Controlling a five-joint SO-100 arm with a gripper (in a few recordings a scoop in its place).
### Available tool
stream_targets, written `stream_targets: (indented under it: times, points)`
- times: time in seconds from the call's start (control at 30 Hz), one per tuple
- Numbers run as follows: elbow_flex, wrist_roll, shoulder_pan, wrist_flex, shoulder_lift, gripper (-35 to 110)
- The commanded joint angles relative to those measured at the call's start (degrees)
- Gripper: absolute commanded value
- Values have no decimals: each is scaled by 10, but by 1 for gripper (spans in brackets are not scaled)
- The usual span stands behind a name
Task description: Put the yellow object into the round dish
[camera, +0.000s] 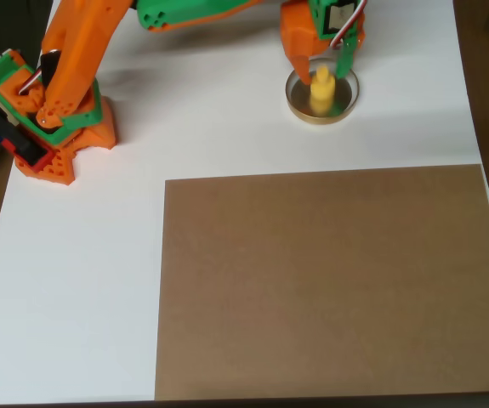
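The yellow object (321,92) stands upright inside the round dish (320,120), near the top right of the overhead view. My gripper (322,71) hangs over the dish's far side with its orange finger to the left of the yellow piece and its green finger to the right. A small gap shows on each side, so the jaws stand open around the piece's top. The dish's far rim shows between the gripper's fingers.
A large brown board (329,280) covers the lower right of the white table (74,280). The arm's orange and green base (57,127) is at the upper left. The table's right edge runs well to the right of the dish.
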Motion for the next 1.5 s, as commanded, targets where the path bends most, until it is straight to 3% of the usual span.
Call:
stream_targets:
  times: [0.0, 0.73, 1.2, 1.47]
  points:
    - [-33, -2, 0, 5, 21, 22]
    - [-102, -8, 90, 66, 121, 24]
    - [-94, 12, 360, 56, 243, 24]
    - [61, 16, 472, -30, 342, 24]
